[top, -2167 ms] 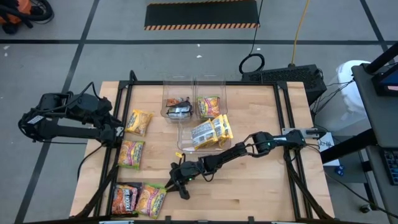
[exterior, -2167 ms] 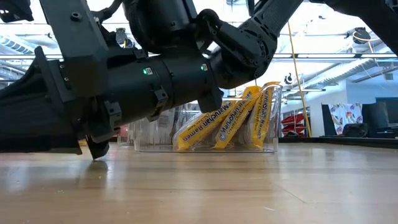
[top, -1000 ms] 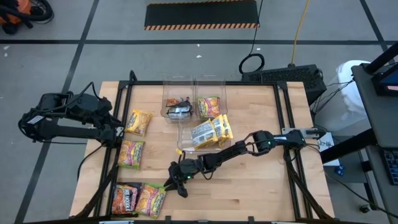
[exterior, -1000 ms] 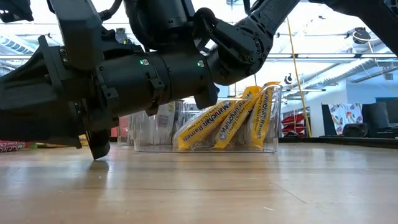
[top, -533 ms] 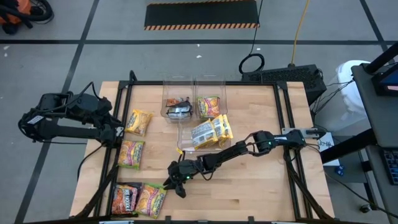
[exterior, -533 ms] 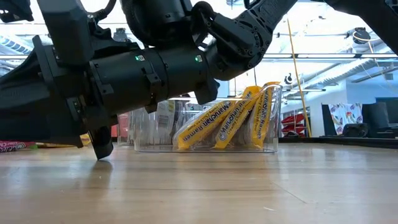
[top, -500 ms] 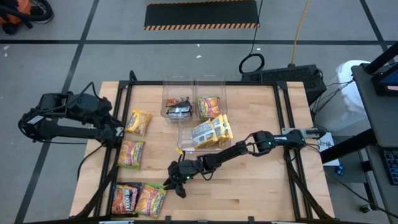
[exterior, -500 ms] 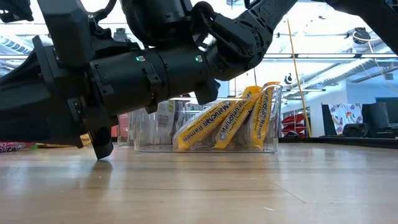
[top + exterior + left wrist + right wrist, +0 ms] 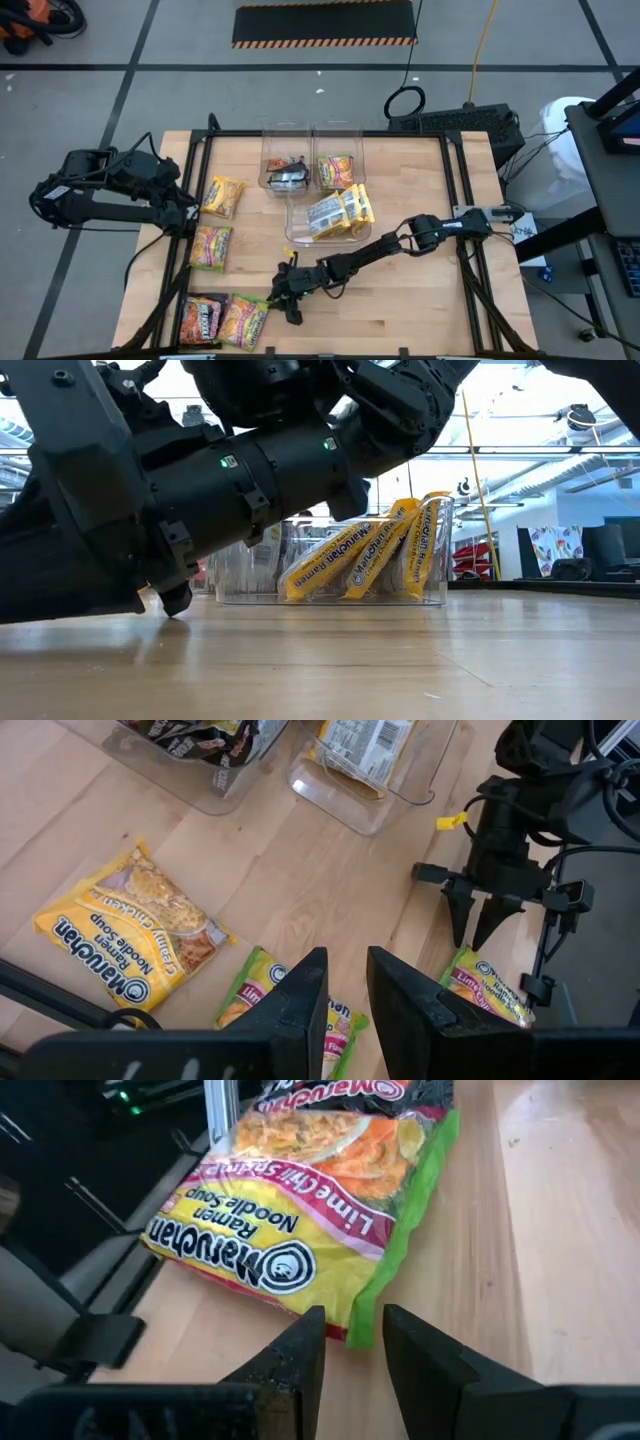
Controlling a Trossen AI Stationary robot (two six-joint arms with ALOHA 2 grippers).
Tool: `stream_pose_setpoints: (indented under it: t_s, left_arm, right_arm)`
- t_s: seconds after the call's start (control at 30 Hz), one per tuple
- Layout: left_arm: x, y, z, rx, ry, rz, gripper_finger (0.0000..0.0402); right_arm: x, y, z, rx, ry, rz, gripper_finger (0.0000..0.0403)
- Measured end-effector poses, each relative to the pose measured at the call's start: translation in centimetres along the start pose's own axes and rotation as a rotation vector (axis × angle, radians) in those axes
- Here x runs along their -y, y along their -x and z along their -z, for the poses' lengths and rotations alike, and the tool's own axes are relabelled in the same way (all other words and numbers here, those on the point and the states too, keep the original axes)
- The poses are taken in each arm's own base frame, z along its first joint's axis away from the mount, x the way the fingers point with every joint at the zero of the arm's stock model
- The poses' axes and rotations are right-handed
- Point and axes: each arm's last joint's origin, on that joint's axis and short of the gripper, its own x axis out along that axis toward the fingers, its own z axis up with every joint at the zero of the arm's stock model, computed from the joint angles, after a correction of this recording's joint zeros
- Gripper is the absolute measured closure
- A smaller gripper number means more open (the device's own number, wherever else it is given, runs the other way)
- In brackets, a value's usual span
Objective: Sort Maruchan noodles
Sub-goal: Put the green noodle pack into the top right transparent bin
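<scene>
Maruchan noodle packets lie flat on the wooden table [image 9: 420, 300]. A yellow one [image 9: 223, 197] and a lime-green one [image 9: 211, 247] are at the left. An orange-red one [image 9: 200, 320] and a lime-green "Lime Chili" one [image 9: 243, 320] sit by the near edge. My right gripper [image 9: 275, 303] is open and low over the table. Its fingertips [image 9: 350, 1342] stand on either side of the Lime Chili packet's far right corner; I cannot tell whether they touch it. My left gripper [image 9: 345, 990] waits open, high over the table's left edge.
Three clear bins stand at the far middle: one with dark packets [image 9: 287, 172], one with a lime-green packet [image 9: 336, 170], and one with yellow packets [image 9: 335, 213] leaning upright. Black frame rails [image 9: 195, 170] run along the table's sides. Bare wood lies to the right of my right arm.
My right gripper has sunk a little and edged toward the table's near edge. Its wrist has tipped and rolled somewhat. The fingers have stayed open, and no packet has moved.
</scene>
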Motion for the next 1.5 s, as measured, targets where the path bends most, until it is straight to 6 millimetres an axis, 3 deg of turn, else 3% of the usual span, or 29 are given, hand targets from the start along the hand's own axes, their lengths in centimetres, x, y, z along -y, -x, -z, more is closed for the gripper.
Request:
stream_pose_setpoints:
  t_s: [0.47, 1.2, 1.5]
  left_arm:
    - [0.0, 0.0, 0.0, 0.0, -0.005, 0.0, 0.0323]
    - [0.0, 0.0, 0.0, -0.001, 0.01, 0.001, 0.0323]
    - [0.0, 0.0, 0.0, -0.001, 0.03, 0.001, 0.0323]
  right_arm:
    - [-0.4, 0.1, -0.6, 0.041, -0.01, -0.095, 0.0305]
    - [-0.4, 0.1, -1.0, 0.1, 0.025, -0.089, 0.0306]
    - [-0.4, 0.0, -1.0, 0.107, 0.065, -0.081, 0.0365]
